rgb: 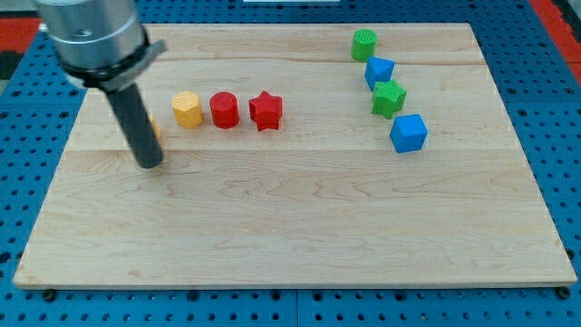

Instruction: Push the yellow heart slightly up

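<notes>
My tip [148, 164] rests on the wooden board [290, 227] at the view's left. Just right of the rod a small yellow-orange sliver [156, 130] shows; it is a block mostly hidden behind the rod, and its shape cannot be made out. It sits slightly above the tip. A yellow hexagonal block [186, 109] lies up and to the right of the tip. No yellow heart shape shows in the open.
A red cylinder [224, 110] and a red star [265, 111] stand in a row right of the yellow hexagon. At the upper right are a green cylinder [364, 44], a blue block [379, 70], a green star [388, 98] and a blue cube [408, 133].
</notes>
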Available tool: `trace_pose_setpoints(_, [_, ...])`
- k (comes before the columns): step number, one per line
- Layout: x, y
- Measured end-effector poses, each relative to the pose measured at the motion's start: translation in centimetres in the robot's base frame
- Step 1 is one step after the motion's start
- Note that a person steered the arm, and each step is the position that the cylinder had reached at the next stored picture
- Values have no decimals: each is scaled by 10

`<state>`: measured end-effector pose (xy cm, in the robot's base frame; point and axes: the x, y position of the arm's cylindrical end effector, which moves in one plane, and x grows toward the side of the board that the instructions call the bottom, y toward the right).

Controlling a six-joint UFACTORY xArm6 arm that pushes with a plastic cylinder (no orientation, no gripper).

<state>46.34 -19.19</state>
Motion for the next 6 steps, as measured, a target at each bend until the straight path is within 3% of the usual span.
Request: trace_pose_setpoints(6, [-8,1])
